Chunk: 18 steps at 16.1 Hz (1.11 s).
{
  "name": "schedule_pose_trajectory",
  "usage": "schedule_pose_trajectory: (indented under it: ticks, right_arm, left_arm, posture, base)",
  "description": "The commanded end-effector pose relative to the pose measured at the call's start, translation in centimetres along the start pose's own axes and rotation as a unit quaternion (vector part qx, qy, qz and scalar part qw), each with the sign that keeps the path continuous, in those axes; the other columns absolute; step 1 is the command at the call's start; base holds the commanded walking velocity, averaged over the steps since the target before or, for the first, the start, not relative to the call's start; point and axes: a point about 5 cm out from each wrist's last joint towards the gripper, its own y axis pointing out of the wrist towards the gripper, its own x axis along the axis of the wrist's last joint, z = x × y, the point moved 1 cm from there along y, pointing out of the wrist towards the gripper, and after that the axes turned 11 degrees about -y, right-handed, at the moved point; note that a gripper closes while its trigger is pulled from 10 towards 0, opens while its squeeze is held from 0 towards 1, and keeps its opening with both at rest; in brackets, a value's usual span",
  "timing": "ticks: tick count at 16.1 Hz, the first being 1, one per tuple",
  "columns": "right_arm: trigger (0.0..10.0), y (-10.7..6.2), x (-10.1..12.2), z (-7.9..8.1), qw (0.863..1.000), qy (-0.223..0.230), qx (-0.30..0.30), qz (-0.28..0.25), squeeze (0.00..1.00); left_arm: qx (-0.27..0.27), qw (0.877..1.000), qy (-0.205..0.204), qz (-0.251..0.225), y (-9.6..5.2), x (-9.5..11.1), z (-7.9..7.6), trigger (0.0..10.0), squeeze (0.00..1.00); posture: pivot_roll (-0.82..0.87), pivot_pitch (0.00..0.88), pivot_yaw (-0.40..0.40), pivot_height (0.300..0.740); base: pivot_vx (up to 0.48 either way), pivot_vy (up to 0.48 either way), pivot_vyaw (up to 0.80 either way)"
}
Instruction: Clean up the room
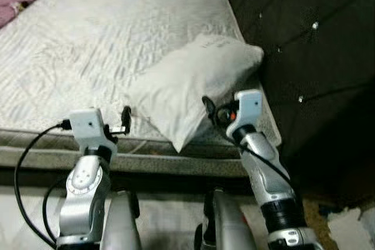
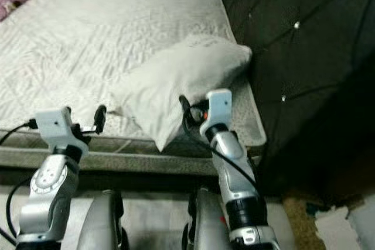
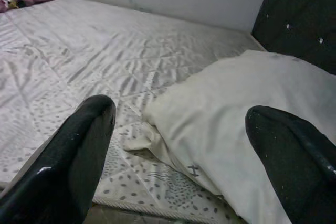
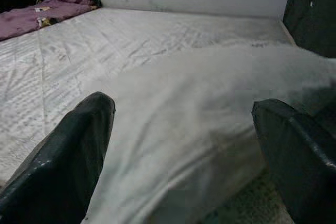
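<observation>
Two grippers raised side by side at the near edge of the bed, both aimed at one white pillow. Left gripper hovering just off the pillow's near left corner, fingers spread wide apart with nothing between them, the pillow's crumpled corner lying ahead in the gap. Right gripper pressed in close against the pillow's near lower side, fingers likewise spread wide, pillow fabric bulging between them but not pinched. Probably so placed to take the pillow from two points at once, a limp bulky thing sagging if lifted from one corner alone; judged a reach before the grasp, not yet a hold.

Lying flat on the bare quilted mattress, close to the dark tufted headboard, but skewed rather than squared to it. Long axis running diagonally: one end toward the headboard and the far right corner of the bed, the other, a pointed corner, toward the near edge, overhanging or just touching the mattress rim between the two arms. Likely wanting turning so the long side runs along the headboard. Away at the far left corner, a heap of purple bedding, well apart from the pillow. Down on the floor at the right, some pale crumpled scraps.
</observation>
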Motion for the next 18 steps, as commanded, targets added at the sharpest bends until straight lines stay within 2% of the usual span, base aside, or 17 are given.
schedule_pose_trajectory:
  ticks: [1, 4, 13, 18]
  right_arm:
    - [10.0, 0.2, 0.3, -0.3, 1.0, -0.002, -0.003, -0.002, 0.0]
    - [10.0, 0.2, 0.4, -0.3, 1.0, -0.003, -0.003, -0.002, 0.0]
    - [10.0, 0.2, 1.1, -0.4, 1.0, -0.001, -0.014, -0.018, 0.0]
    - [10.0, 0.3, 1.7, -1.1, 0.999, 0.004, -0.033, -0.022, 0.0]
  left_arm:
    - [-0.007, 1.0, -0.004, -0.006, 0.0, 0.2, -0.4, 10.0, 0.0]
    - [-0.013, 1.0, -0.008, -0.009, 0.0, 0.3, -0.5, 10.0, 0.0]
    - [-0.018, 1.0, 0.007, -0.009, 0.1, 0.6, -0.3, 10.0, 0.0]
    - [-0.008, 0.999, 0.026, -0.021, 0.6, 1.6, -0.5, 10.0, 0.0]
  posture:
    - [-0.03, 0.02, -0.074, 0.603]
    - [-0.03, 0.024, -0.076, 0.603]
    - [-0.04, 0.045, -0.058, 0.603]
    - [-0.03, 0.095, -0.043, 0.603]
  base:
    - [0.0, 0.0, 0.0]
    - [0.212, 0.0, 0.0]
    - [0.48, 0.0, 0.0]
    - [0.0, 0.0, 0.0]
